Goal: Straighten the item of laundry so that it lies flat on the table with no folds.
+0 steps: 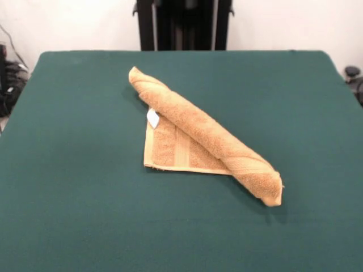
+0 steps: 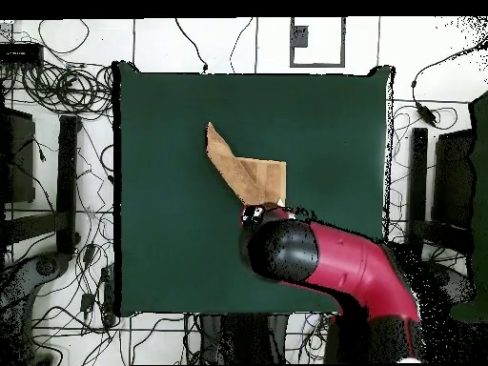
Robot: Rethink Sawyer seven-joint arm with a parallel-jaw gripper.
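Observation:
The orange-tan towel (image 1: 198,133) lies near the middle of the dark green table (image 1: 68,170). It is folded over into a thick diagonal roll that runs from the far left to the near right. A flat triangular part with a woven band sticks out beneath the roll on the near left side. A small white tag (image 1: 152,118) shows at the edge of the roll. In the overhead view the towel (image 2: 255,176) is a triangle on the table (image 2: 162,143), and the red and black arm (image 2: 324,262) covers its lower end. The gripper shows in the overhead view only.
The robot's black pedestal (image 1: 181,22) stands behind the table's far edge. Cables and dark equipment (image 2: 57,95) lie on the floor around the table. Green surface stretches on all sides of the towel.

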